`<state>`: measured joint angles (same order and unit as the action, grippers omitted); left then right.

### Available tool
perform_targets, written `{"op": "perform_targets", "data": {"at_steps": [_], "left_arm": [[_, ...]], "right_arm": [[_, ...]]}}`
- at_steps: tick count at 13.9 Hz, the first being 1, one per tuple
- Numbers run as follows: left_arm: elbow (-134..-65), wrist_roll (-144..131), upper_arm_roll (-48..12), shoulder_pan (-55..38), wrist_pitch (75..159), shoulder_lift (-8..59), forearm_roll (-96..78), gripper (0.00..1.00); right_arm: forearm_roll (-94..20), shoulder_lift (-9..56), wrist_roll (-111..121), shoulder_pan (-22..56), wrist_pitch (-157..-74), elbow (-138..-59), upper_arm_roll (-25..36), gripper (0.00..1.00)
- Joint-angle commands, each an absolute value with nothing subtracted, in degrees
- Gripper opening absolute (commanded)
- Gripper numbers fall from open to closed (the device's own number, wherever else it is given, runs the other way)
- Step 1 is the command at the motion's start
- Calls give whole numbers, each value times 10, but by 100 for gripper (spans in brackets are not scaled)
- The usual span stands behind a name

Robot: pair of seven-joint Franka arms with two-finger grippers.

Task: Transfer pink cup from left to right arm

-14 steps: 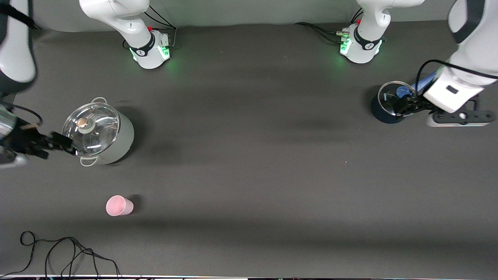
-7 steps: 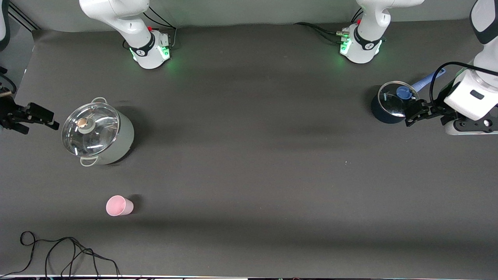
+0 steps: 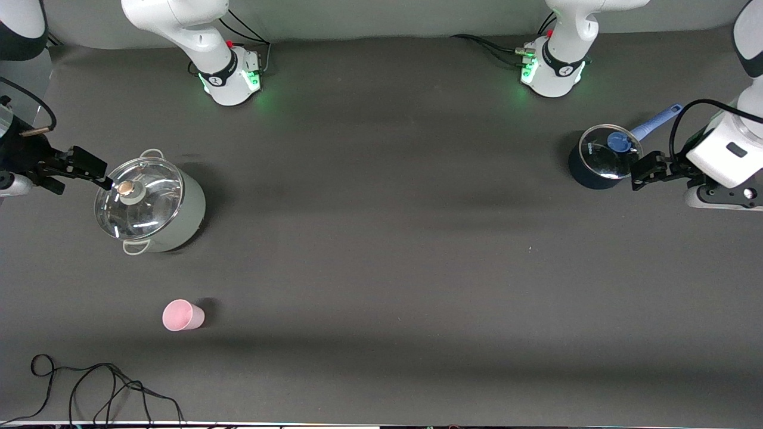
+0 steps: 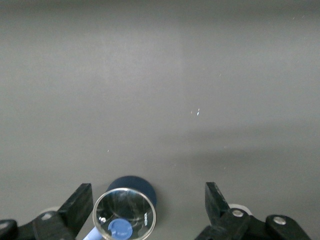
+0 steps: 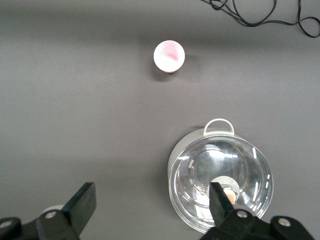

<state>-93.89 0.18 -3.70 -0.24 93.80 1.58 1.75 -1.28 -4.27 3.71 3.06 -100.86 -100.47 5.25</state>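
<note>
Our right gripper (image 3: 89, 170), fingers spread on nothing, has swung back over the steel pot (image 3: 149, 205); our left gripper (image 3: 647, 170), also spread, eases off the blue saucepan (image 3: 599, 156). The pink cup (image 3: 182, 315) stands alone on the table, well apart from both, at the right arm's end.

Cup (image 3: 183, 315) on bench (image 3: 381, 268), nearer the front camera than lidded pot (image 3: 149, 205), both toward right arm's end; lidded saucepan (image 3: 601, 156) toward left arm's end; cable (image 3: 89, 387) near front edge.

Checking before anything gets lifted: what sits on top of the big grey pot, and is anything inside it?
A glass lid with a round knob covers the pot. Reflections on the glass hide whatever may lie inside.
</note>
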Motion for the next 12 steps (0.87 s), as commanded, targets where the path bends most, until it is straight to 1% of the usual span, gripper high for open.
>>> {"op": "perform_targets", "data": {"at_steps": [1,3,6,12], "left_arm": [[-918,1,-41,-3,914,14,29,100],[-904,11,-40,-2,925,22,29,100],[-894,11,-39,3,926,29,30,100],[-897,11,-38,5,928,38,30,100]], "right_arm": [[-2,-35,27,-63,-1036,-1005,-38,100],[-2,-17,27,-65,-1055,-986,-37,100],[-3,16,33,-71,-1057,-947,-37,100],[-3,10,55,-84,-1034,-938,-42,100]]}}
